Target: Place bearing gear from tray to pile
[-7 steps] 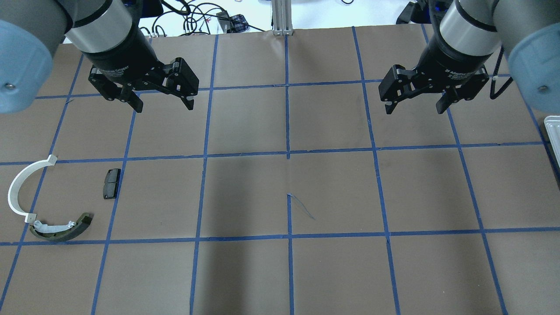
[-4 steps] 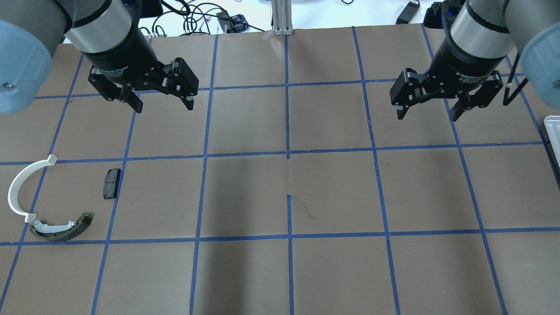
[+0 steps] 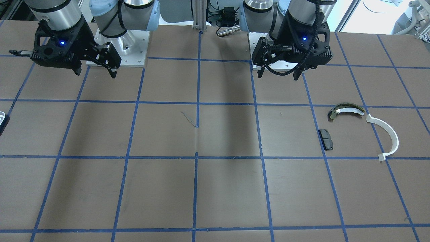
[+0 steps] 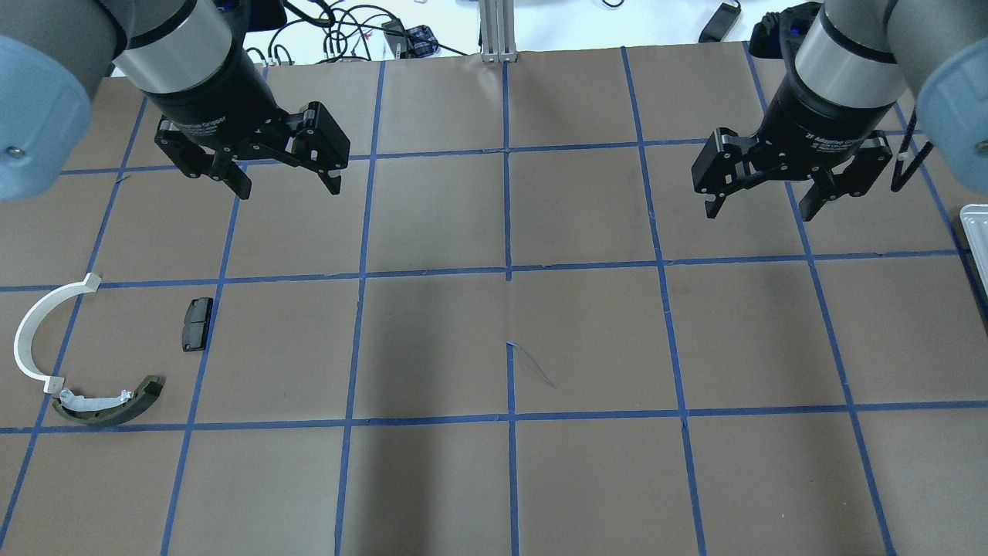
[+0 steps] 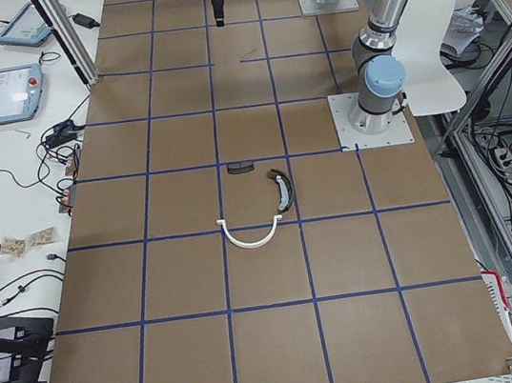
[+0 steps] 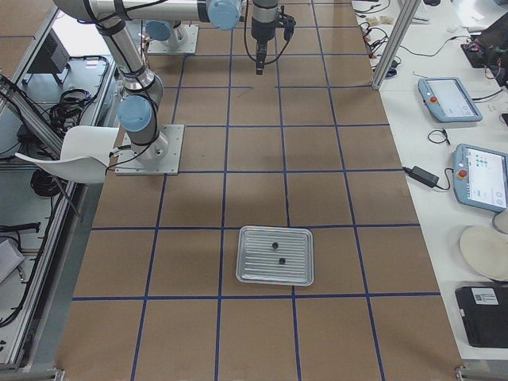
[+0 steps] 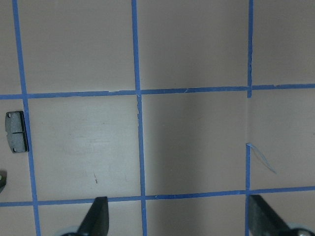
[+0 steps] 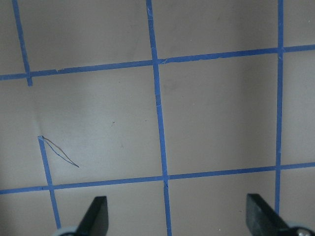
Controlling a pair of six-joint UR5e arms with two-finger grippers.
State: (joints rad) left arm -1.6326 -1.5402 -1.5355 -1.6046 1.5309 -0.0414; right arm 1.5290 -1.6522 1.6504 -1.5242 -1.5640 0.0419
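The pile lies at the table's left: an olive brake shoe (image 4: pixel 108 403), a white plastic arc (image 4: pixel 35 332) and a small black pad (image 4: pixel 197 324). The pad also shows in the left wrist view (image 7: pixel 16 138). The metal tray (image 6: pixel 254 274) sits at the table's right end and holds two small dark parts (image 6: pixel 271 244), too small to name. My left gripper (image 4: pixel 289 188) is open and empty, hovering behind the pile. My right gripper (image 4: pixel 759 211) is open and empty, above the table and left of the tray's edge (image 4: pixel 976 232).
The brown table carries a grid of blue tape. Cables and an aluminium post (image 4: pixel 498 31) stand at the far edge. The arm bases (image 3: pixel 117 43) sit at the robot's side. Tablets and cables lie on side benches (image 6: pixel 476 175).
My right gripper has moved to the right, toward the tray end, and a little nearer the robot. The left gripper and the pile have not moved.
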